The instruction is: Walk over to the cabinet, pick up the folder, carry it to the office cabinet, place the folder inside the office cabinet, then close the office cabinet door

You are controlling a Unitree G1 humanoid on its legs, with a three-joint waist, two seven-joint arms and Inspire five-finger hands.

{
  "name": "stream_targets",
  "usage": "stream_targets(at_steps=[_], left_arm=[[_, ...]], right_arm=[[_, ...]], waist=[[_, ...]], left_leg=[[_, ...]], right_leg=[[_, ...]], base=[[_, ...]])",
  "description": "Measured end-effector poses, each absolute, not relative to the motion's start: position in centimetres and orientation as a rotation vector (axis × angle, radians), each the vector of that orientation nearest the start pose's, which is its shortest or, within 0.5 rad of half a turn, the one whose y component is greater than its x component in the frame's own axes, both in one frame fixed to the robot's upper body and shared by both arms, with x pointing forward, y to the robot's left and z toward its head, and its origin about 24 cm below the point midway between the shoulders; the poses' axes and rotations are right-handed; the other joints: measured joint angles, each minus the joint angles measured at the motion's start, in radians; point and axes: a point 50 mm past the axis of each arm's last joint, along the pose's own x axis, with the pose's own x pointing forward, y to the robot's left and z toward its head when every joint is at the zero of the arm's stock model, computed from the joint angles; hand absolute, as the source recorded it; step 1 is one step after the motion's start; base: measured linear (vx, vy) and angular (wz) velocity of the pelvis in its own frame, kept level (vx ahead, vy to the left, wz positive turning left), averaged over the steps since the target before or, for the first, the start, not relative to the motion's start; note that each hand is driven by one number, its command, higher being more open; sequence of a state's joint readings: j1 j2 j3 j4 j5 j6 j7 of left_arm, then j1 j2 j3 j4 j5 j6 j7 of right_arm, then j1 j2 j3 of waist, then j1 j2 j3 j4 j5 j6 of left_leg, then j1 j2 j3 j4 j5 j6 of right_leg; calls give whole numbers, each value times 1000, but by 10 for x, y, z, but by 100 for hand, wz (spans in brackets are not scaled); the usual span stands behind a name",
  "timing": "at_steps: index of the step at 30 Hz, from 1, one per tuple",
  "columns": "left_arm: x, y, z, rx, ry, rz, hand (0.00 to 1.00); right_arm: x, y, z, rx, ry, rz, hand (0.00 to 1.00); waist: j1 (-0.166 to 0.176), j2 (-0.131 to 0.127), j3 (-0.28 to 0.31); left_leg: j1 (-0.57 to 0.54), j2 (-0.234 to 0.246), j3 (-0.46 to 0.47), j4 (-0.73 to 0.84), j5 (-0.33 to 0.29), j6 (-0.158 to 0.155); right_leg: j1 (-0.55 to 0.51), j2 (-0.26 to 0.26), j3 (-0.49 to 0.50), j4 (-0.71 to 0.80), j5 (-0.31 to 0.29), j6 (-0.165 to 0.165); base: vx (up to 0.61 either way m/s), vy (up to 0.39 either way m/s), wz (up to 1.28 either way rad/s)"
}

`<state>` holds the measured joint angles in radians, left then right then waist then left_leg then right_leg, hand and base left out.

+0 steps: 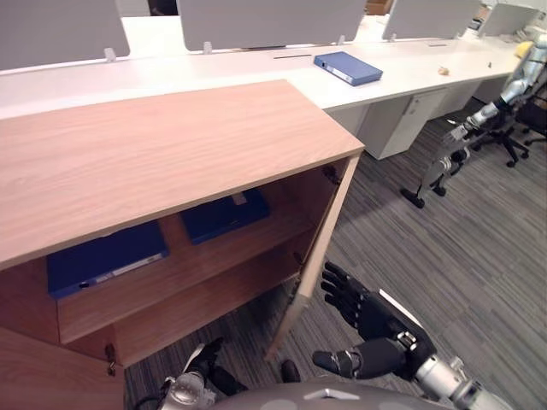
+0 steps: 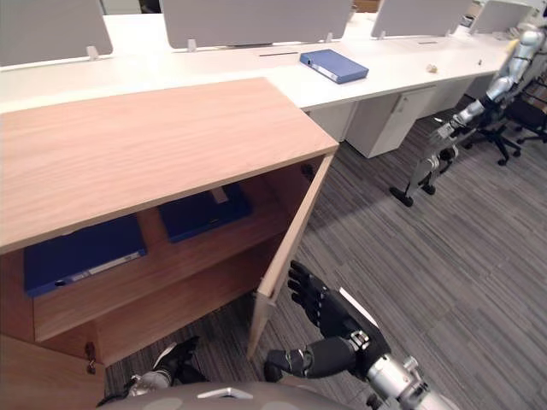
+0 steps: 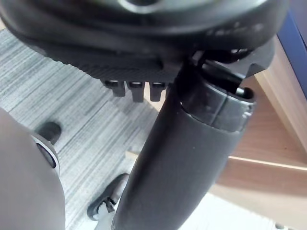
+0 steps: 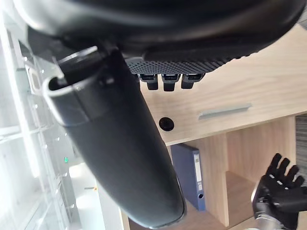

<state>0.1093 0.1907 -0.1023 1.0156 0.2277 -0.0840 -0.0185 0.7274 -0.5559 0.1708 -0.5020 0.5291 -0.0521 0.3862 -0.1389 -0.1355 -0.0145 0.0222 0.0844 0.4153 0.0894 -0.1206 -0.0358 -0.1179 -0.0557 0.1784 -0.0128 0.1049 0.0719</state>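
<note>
Farther back, folder (image 1: 348, 67) atop desk (image 1: 214, 68)

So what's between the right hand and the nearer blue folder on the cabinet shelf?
The open cabinet door, edge-on beside the open right hand, then bare shelf up to the blue folder; the left eye view shows it.

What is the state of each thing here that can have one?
Right cabinet door: open.
Left cabinet door: open.
Right hand: open, empty, near the right cabinet door's edge.
Left hand: open, empty.
Left shelf folder: flat, closed.
Right shelf folder: flat, closed.
Desk folder: flat, closed.
</note>
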Motion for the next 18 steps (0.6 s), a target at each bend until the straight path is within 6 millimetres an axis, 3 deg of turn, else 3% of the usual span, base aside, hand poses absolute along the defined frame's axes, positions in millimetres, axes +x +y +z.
stream_targets(at_steps=[5, 9, 13, 18], left_arm=[[98, 208, -156, 400, 1056, -139, 100], [102, 210, -155, 402, 1046, -104, 100], [104, 213, -154, 350, 1038, -18, 100], [102, 215, -154, 305, 1038, 50, 100]], right_arm=[[133, -155, 18, 185, 221, 511, 100], [166, -147, 0, 117, 213, 439, 100], [194, -149, -10, 104, 198, 292, 100], [209, -159, -15, 59, 197, 145, 100]], waist=[[25, 12, 10], [58, 45, 29], [82, 76, 57], [93, 89, 66]], left_leg=[[-10, -22, -50, -18, 16, 25], [-10, -38, -106, -53, 36, 34], [-16, -49, -168, -107, 78, 38], [-34, -49, -241, -141, 114, 37]], right_leg=[[19, -19, -53, -8, -11, -2], [29, -34, -109, -8, -33, -7], [33, -44, -174, -11, -38, -1], [40, -45, -249, -17, -43, 4]], base=[[66, 24, 31], [32, -2, 41], [22, -22, 45], [21, -38, 48]])
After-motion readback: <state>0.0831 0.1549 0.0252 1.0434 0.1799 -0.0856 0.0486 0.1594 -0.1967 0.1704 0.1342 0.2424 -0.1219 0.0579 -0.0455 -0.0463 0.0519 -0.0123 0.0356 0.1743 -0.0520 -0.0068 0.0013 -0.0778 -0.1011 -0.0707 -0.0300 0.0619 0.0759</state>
